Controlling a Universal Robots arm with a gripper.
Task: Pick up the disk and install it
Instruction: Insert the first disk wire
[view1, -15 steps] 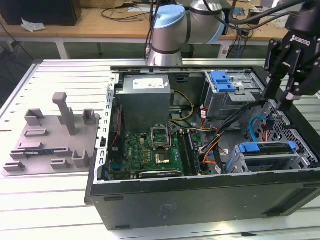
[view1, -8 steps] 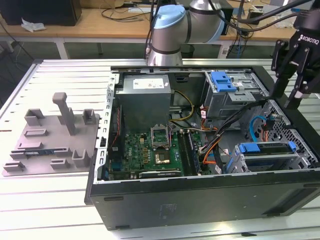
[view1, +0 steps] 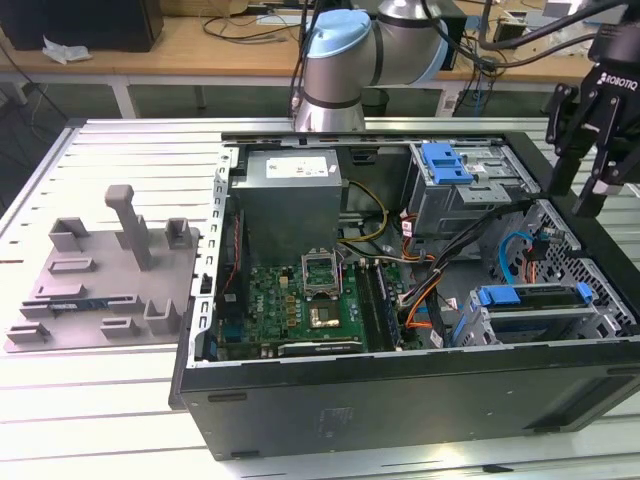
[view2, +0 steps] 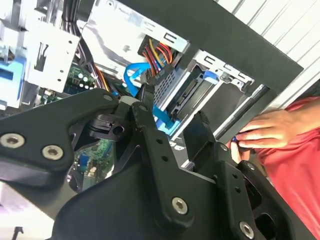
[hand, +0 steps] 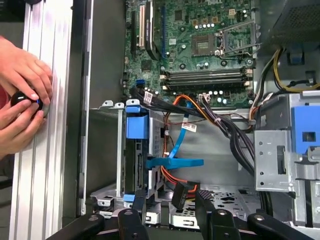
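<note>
The black angular gripper (view1: 575, 195) looked matt and smooth. The grey box-shaped drive cage (view1: 500, 190) was dull bare sheet metal, its blue latch (view1: 445, 162) smooth plastic.

gripper (hand: 170, 214) jaws apart | disk (hand: 136, 169) in bay (hand: 103, 150) | 2 hands (hand: 23, 67) beside case (hand: 102, 60)

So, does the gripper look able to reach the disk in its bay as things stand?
Probably yes. The gripper hangs open above the open case, and the disk sits in its bay with its blue frame exposed toward it. The blue cable runs close beside the disk and might snag a finger.
</note>
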